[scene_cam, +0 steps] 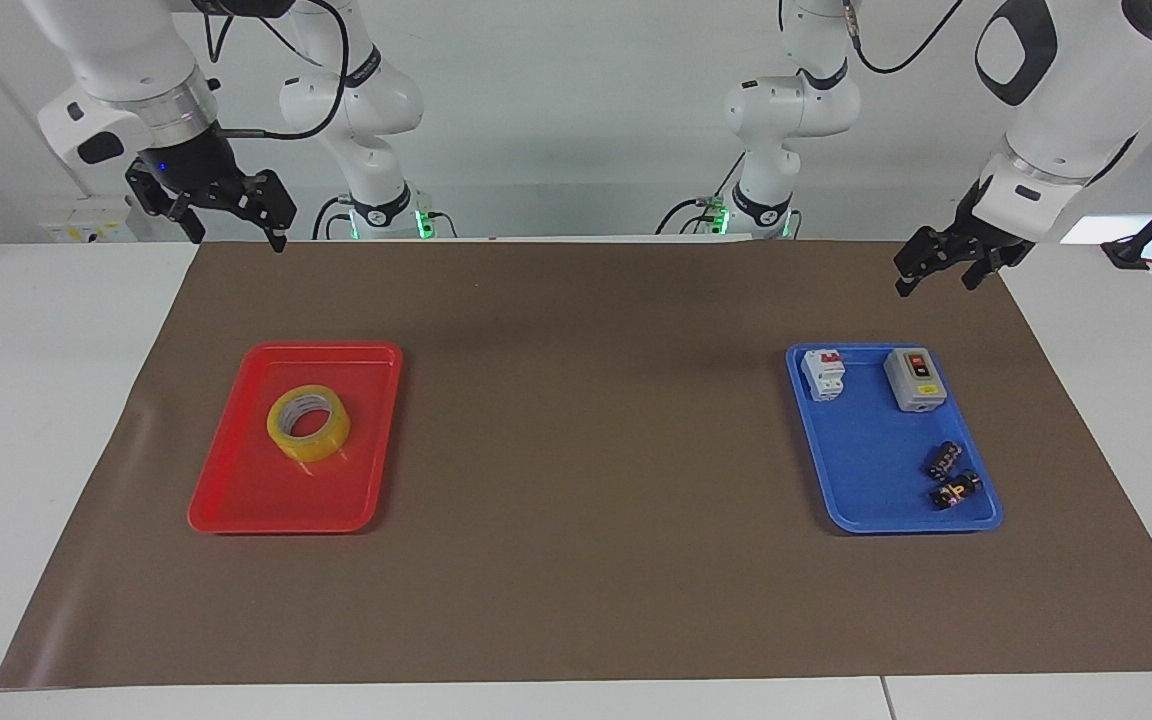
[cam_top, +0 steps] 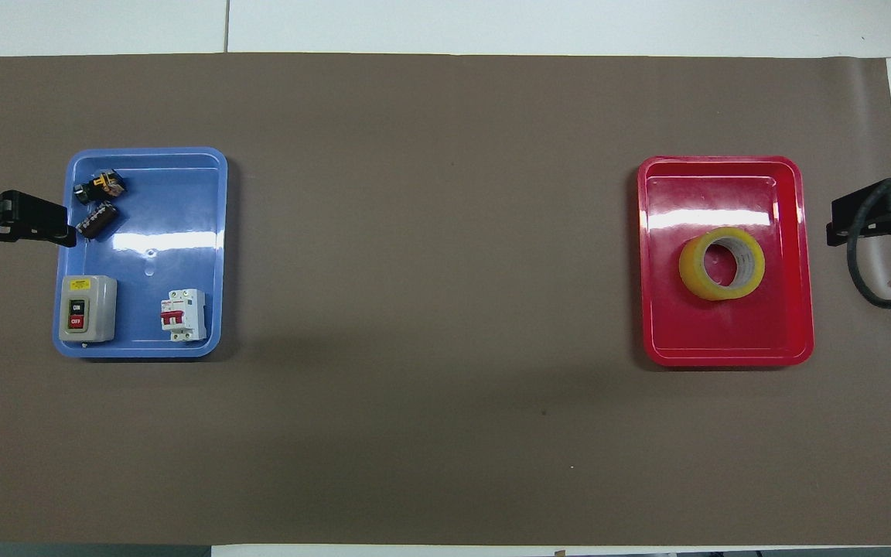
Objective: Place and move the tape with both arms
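The tape (scene_cam: 317, 449), a yellowish roll with a white core, lies flat in the red tray (scene_cam: 256, 490) toward the right arm's end of the table; it also shows in the overhead view (cam_top: 691, 275). My right gripper (scene_cam: 233, 238) hangs open and empty high over the brown mat's edge, well apart from the tape; the overhead view shows it (cam_top: 834, 229) beside the red tray (cam_top: 724, 336). My left gripper (scene_cam: 936, 285) hangs open and empty in the air by the blue tray (scene_cam: 871, 450), at that tray's edge in the overhead view (cam_top: 66, 232).
The blue tray (cam_top: 175, 232) holds a grey on/off switch box (scene_cam: 913, 380), a white circuit breaker (scene_cam: 823, 374) and two small black parts (scene_cam: 948, 475). A brown mat (scene_cam: 586, 450) covers the table between the trays. A black cable (cam_top: 867, 298) loops by the right gripper.
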`<action>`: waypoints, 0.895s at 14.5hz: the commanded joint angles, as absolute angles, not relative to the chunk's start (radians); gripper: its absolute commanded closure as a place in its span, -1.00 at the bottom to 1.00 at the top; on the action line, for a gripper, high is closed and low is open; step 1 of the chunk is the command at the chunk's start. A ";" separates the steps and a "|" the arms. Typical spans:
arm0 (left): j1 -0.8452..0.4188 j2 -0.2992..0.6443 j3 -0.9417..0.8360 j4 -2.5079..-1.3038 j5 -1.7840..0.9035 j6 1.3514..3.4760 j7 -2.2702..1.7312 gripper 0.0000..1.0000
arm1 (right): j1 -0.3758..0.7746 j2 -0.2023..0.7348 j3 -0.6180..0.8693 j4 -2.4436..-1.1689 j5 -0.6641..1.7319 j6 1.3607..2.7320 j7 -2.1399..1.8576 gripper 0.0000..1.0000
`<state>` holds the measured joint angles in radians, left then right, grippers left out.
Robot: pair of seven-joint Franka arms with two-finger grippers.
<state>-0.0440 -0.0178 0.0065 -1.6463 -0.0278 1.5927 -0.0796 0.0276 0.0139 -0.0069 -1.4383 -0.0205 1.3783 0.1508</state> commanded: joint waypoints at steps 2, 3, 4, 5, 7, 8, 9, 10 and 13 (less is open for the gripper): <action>-0.029 -0.046 0.002 -1.674 -0.054 1.594 -0.067 -1.00 | -0.002 0.026 -0.005 -1.411 0.021 1.359 0.124 -1.00; -0.029 -0.046 0.002 -1.675 -0.054 1.594 -0.067 -1.00 | 0.000 0.026 -0.005 -1.414 0.017 1.358 0.126 -1.00; -0.029 -0.046 0.002 -1.674 -0.054 1.594 -0.069 -1.00 | 0.003 0.026 -0.006 -1.416 0.015 1.356 0.126 -1.00; -0.029 -0.048 0.002 -1.674 -0.054 1.594 -0.069 -1.00 | 0.005 0.025 -0.006 -1.417 0.011 1.358 0.126 -1.00; -0.029 -0.046 -0.002 -1.675 -0.054 1.594 -0.067 -1.00 | 0.006 0.025 -0.005 -1.422 0.006 1.364 0.126 -1.00; -0.029 -0.046 0.002 -1.675 -0.054 1.594 -0.067 -1.00 | 0.008 0.023 -0.005 -1.425 0.003 1.365 0.126 -1.00; -0.029 -0.046 0.002 -1.675 -0.054 1.594 -0.067 -1.00 | 0.011 0.023 -0.006 -1.430 0.002 1.367 0.126 -1.00; -0.029 -0.046 0.002 -1.675 -0.054 1.594 -0.067 -1.00 | 0.008 0.021 -0.006 -1.430 0.002 1.367 0.124 -1.00; -0.029 -0.046 -0.002 -1.675 -0.054 1.594 -0.068 -1.00 | 0.009 0.021 -0.006 -1.430 -0.015 1.362 0.062 -1.00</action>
<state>-0.0440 -0.0178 0.0065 -1.6463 -0.0278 1.5927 -0.0796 0.0156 0.0168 -0.0086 -1.4379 -0.0056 1.3761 0.1123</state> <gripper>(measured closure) 0.000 0.000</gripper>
